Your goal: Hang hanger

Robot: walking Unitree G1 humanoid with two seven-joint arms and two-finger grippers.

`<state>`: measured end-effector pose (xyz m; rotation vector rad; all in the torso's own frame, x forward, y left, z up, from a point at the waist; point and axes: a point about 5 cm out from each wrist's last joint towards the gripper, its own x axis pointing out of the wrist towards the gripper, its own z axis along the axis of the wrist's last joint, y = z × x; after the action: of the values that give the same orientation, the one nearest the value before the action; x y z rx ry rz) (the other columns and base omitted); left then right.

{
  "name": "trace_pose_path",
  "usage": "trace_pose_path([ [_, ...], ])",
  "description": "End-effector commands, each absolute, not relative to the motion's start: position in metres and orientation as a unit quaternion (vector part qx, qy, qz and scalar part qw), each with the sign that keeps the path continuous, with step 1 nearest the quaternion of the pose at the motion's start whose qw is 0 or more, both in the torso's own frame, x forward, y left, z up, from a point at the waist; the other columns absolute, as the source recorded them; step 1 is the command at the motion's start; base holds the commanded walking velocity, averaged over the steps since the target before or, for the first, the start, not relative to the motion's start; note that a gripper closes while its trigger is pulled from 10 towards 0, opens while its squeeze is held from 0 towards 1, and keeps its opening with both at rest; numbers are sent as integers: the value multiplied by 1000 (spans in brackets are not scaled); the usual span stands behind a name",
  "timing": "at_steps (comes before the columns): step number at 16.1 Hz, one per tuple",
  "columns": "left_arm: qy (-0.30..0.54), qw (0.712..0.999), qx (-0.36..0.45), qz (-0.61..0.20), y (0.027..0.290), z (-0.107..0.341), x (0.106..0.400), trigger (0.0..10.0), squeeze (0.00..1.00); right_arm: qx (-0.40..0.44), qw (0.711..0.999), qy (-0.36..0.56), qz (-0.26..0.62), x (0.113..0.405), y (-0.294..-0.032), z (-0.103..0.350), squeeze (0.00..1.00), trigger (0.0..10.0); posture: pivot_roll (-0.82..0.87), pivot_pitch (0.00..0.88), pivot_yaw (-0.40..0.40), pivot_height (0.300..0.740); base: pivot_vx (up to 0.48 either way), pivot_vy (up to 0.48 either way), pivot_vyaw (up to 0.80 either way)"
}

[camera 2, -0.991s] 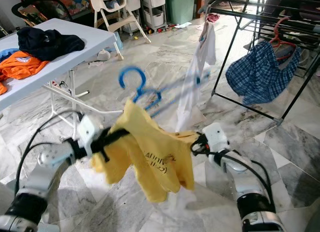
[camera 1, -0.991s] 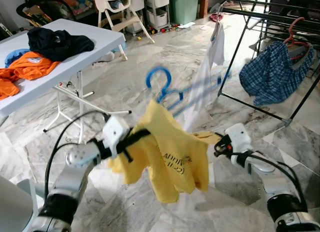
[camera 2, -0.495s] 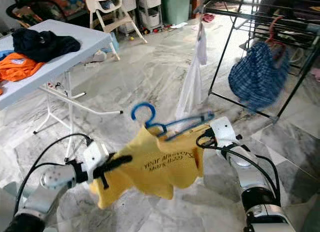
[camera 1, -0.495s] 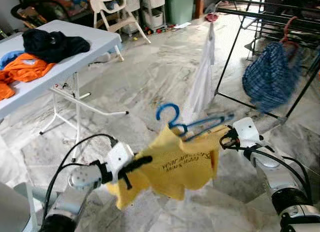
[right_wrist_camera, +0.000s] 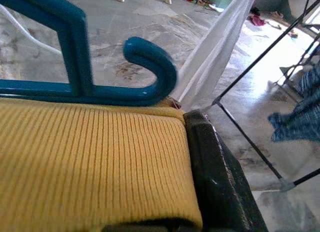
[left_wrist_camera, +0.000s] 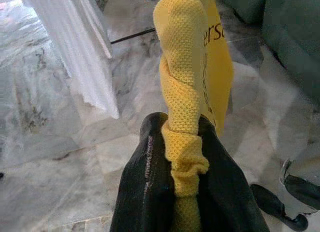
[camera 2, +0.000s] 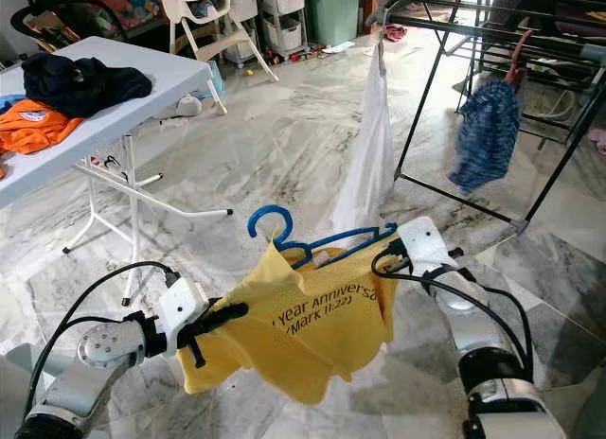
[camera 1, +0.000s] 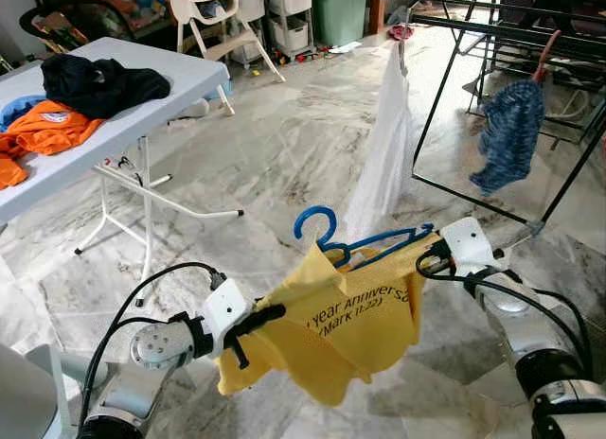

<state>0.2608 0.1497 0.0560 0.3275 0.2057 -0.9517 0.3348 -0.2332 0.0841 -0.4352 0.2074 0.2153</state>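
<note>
A yellow shirt (camera 1: pixel 355 321) with dark lettering hangs on a blue plastic hanger (camera 1: pixel 346 242), held up between both arms over the marble floor. My left gripper (camera 1: pixel 258 318) is shut on a bunched edge of the shirt; the left wrist view has yellow fabric (left_wrist_camera: pixel 186 97) clamped between the black fingers (left_wrist_camera: pixel 145 192). My right gripper (camera 1: pixel 428 259) is shut on the shirt's other shoulder at the hanger's end. In the right wrist view, ribbed yellow cloth (right_wrist_camera: pixel 90 162) lies against a black finger (right_wrist_camera: pixel 215 182), with the hanger's end notch (right_wrist_camera: pixel 150 72) just beyond.
A black drying rack (camera 1: pixel 492 27) stands ahead on the right, with a white garment (camera 1: pixel 386 155) and a blue plaid garment (camera 1: pixel 509 131) hanging on it. On the left, a white folding table (camera 1: pixel 151 113) carries an orange shirt (camera 1: pixel 52 127) and dark clothes (camera 1: pixel 95 79).
The hanger with the yellow shirt has come down and levelled between the grippers, so the shirt now hangs flat with its lettering readable. The plaid garment on the rack has swung.
</note>
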Motion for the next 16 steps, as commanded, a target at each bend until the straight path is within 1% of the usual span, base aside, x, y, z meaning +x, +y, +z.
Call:
trace_pose_path([
  [1, 121, 874, 167, -441, 160, 51, 258, 0, 0, -228, 968, 74, 71, 343, -246, 104, 0, 0, -141, 52, 110, 740, 0, 0, 0],
  [3, 127, 871, 161, -445, 161, 50, 255, 0, 0, -241, 966, 70, 62, 345, -250, 108, 0, 0, -142, 53, 109, 740, 0, 0, 0],
  [5, 157, 855, 171, -465, 163, 44, 249, 0, 0, -256, 964, 58, 43, 349, -255, 116, 0, 0, -143, 52, 110, 740, 0, 0, 0],
  [8, 181, 847, 179, -467, 166, 39, 247, 0, 0, -268, 962, 46, 33, 352, -258, 123, 0, 0, -142, 51, 113, 740, 0, 0, 0],
  [10, 188, 845, 184, -464, 167, 39, 248, 0, 0, -275, 960, 40, 32, 354, -258, 126, 0, 0, -140, 48, 115, 740, 0, 0, 0],
  [11, 186, 852, 184, -453, 169, 40, 251, 0, 0, -277, 960, 37, 31, 355, -257, 128, 0, 0, -140, 47, 116, 740, 0, 0, 0],
  [13, 193, 846, 190, -460, 170, 39, 250, 0, 0, -281, 959, 31, 27, 357, -258, 132, 0, 0, -141, 45, 117, 740, 0, 0, 0],
  [16, 184, 848, 186, -461, 170, 41, 251, 0, 0, -296, 955, 21, 16, 359, -261, 140, 0, 0, -142, 44, 116, 740, 0, 0, 0],
])
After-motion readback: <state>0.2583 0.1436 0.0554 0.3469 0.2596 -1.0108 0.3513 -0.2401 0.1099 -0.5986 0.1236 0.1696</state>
